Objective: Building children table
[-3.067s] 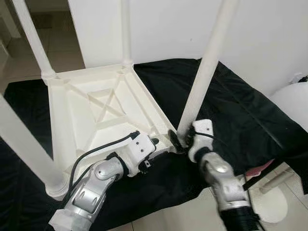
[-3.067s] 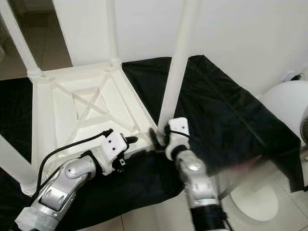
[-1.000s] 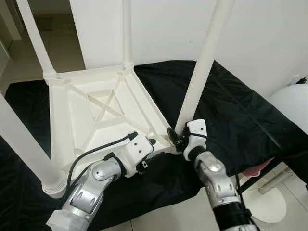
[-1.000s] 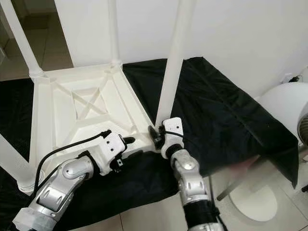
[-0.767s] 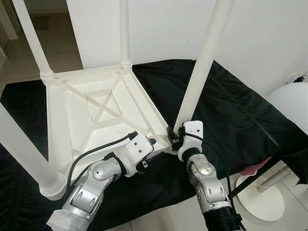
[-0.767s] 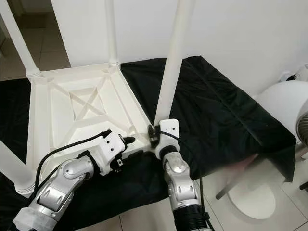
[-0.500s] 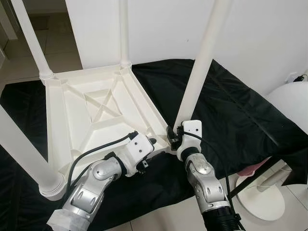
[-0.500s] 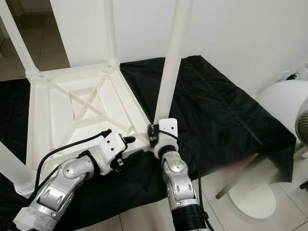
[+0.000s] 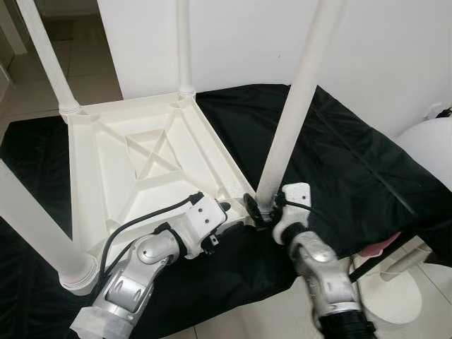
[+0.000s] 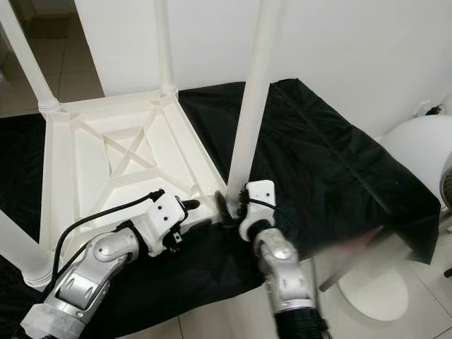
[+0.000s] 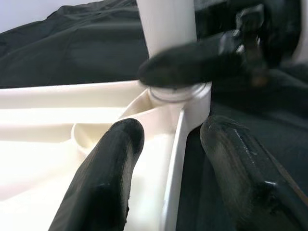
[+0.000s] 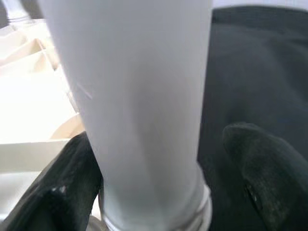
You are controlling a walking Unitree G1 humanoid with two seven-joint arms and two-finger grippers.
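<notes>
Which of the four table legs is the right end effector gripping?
The near right leg, beside the black cloth; the right end effector straddles its base.
</notes>
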